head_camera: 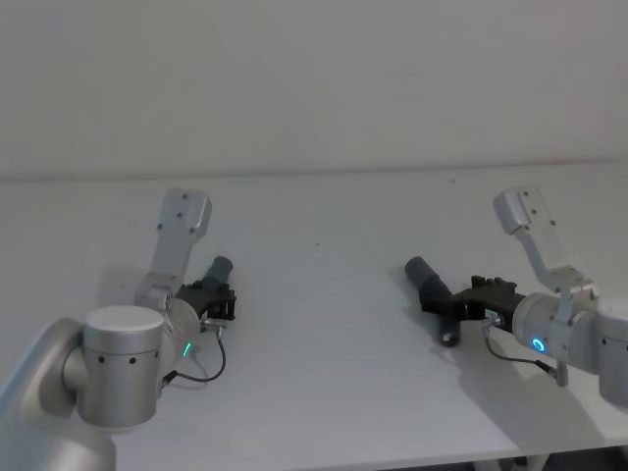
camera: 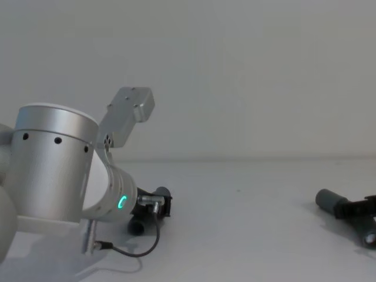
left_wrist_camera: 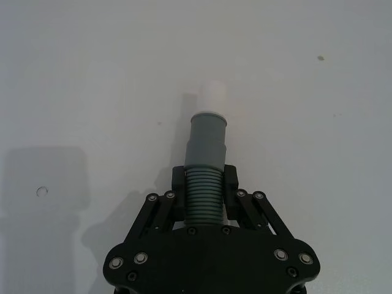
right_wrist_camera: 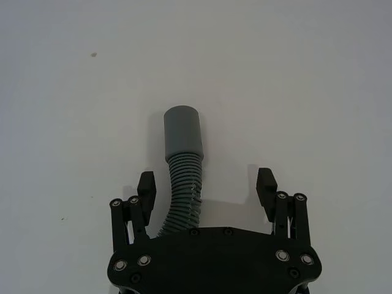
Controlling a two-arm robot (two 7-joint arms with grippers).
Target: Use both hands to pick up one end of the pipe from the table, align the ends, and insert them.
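Pipe (head_camera: 432, 287) in two short, bent, dark grey hose pieces, each a ribbed flexible stretch ending in a smooth cylindrical cuff, set well apart on a plain matte white bench (head_camera: 314, 373).

On the robot's left, the left-hand piece (left_wrist_camera: 205, 190) is held around its ribbing by the black, angular left gripper (left_wrist_camera: 204, 179), with the jaws closed snugly on it. Its grey cuff (left_wrist_camera: 208, 138) and narrower white tip (left_wrist_camera: 212, 95) stick out beyond the fingertips. Whether this piece is lifted clear of the bench cannot be told.

On the robot's right, the right-hand piece (right_wrist_camera: 182, 184) lies on the bench, its wider cuff (right_wrist_camera: 182, 131) pointing away from the black right gripper (right_wrist_camera: 207, 184). That gripper's jaws are wide open and straddle the ribbing without holding it. The hose sits much nearer one finger than the other.

Likely risks: if the jaws close off-centre, the nearer finger could shove or roll the piece before the grip lands. Both holds fall on bendy ribbing, so the cuffs may droop or swing. The white tip could then butt against the wider cuff's rim instead of sliding in.
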